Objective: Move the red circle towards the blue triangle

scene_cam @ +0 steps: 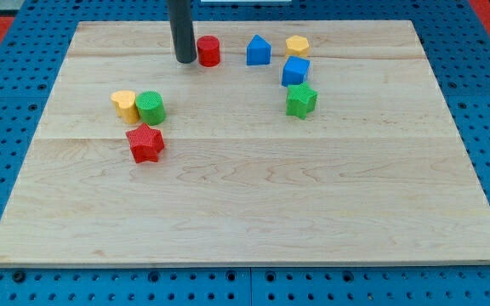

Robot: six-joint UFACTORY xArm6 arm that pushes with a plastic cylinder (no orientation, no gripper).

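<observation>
1. Our arm carried no gripper, so no clench or release could be reported; it ended in a rod whose tip (185,60) rested on the counter (253,212).
2. The tip stood just beside the red circle (208,51), on the view's left of it, touching or nearly so; we could not tell which.
3. The red circle sat near the view's top edge. The blue triangle (259,50) sat to the view's right of it, apart by a short gap, on roughly the same line.
4. We judged the tip well placed: a straight push toward the view's right should have carried the circle to the triangle.
5. For a clean push, we advised keeping the tip centred behind the circle, since a round block can slip off to one side of an off-centre contact.
6. We advised a slow stroke and stopping short, so that the triangle was not shoved onward.
7. Nothing lay between circle and triangle.
8. Beyond the triangle stood a yellow block (297,45), a blue block (295,70) and a green star (300,99); an overrun might have disturbed them.
9. A yellow heart (124,104), a green cylinder (150,107) and a red star (145,143) lay well apart toward the view's left, clear of the path.
</observation>
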